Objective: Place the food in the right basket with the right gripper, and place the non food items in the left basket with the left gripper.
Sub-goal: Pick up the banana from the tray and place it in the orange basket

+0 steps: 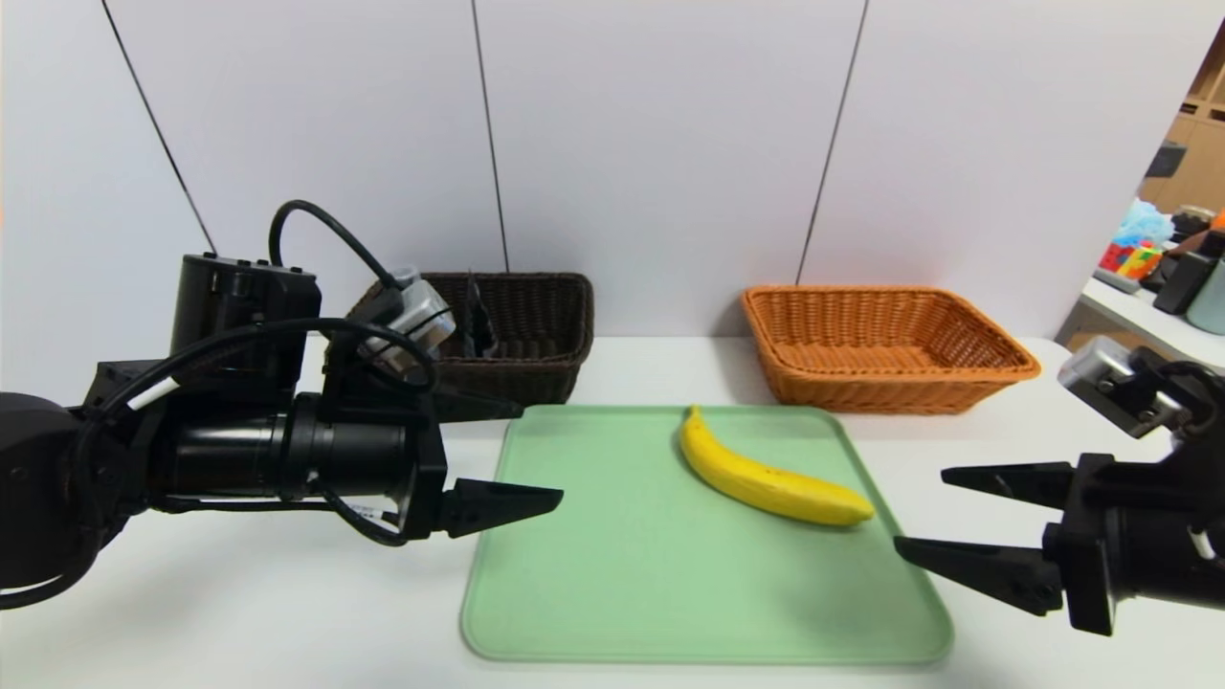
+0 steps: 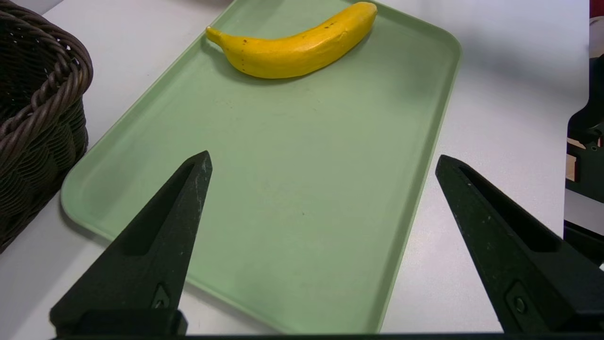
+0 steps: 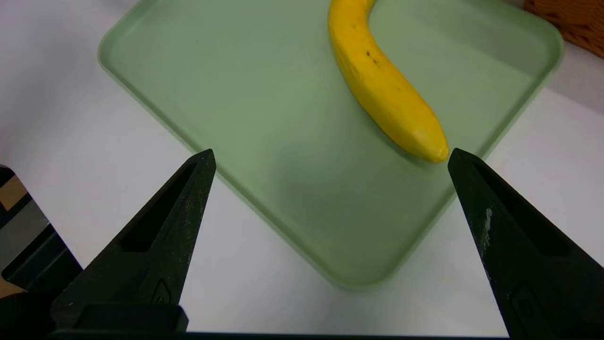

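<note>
A yellow banana [image 1: 766, 474] [image 2: 292, 47] [image 3: 382, 80] lies alone on the green tray [image 1: 622, 593] [image 2: 283, 189] [image 3: 236, 94], in its right half. The dark brown left basket [image 1: 536, 325] [image 2: 37, 94] stands behind the tray's left corner. A dark, narrow object [image 1: 476, 321] stands in it; I cannot tell what it is. The orange right basket [image 1: 885, 349] [image 3: 575, 23] looks empty. My left gripper [image 1: 541, 453] [image 2: 323, 160] hovers open over the tray's left edge, holding nothing. My right gripper [image 1: 919, 509] [image 3: 330, 156] is open by the tray's near right corner, just short of the banana's tip.
Tray and baskets sit on a white table [image 1: 239, 612] against a pale panelled wall. A side counter with colourful clutter [image 1: 1139, 239] lies far right, beyond the right arm. Bare table surface shows in front of and beside the tray.
</note>
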### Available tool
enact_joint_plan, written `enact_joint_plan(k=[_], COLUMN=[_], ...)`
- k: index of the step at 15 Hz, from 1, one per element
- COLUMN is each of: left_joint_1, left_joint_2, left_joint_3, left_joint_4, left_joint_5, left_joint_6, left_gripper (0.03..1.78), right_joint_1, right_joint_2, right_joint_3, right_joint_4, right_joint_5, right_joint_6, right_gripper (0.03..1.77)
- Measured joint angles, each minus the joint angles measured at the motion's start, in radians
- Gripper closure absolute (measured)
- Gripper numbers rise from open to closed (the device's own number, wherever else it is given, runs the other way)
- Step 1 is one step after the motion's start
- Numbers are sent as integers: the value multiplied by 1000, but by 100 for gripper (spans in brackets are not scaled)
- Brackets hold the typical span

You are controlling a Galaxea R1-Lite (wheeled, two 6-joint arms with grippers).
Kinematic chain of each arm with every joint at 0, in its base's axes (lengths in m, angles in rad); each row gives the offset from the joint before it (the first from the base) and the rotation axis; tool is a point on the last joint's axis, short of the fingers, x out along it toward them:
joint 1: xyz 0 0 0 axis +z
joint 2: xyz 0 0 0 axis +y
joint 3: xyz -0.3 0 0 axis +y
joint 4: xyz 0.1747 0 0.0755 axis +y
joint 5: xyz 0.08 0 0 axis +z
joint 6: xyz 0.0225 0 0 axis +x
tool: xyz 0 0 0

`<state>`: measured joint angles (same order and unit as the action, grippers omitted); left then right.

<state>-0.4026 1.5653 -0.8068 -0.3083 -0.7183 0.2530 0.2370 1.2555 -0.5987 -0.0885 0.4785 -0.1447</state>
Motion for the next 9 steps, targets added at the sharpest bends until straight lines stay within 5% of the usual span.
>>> enact_joint_plan(k=[4, 9], left_joint_1=[-6, -7], left_joint_2=[17, 21], left_joint_3=[1, 9], left_joint_4=[-2, -2], left_joint_5=[-1, 3], left_joint_6=[2, 3], left_gripper=[12, 12], right_joint_1=[70, 134], right_joint_2=[160, 331], right_joint_3=[-112, -295], right_joint_4=[-92, -51], right_joint_5=[-18, -93], right_joint_6=[5, 52], right_gripper=[10, 10])
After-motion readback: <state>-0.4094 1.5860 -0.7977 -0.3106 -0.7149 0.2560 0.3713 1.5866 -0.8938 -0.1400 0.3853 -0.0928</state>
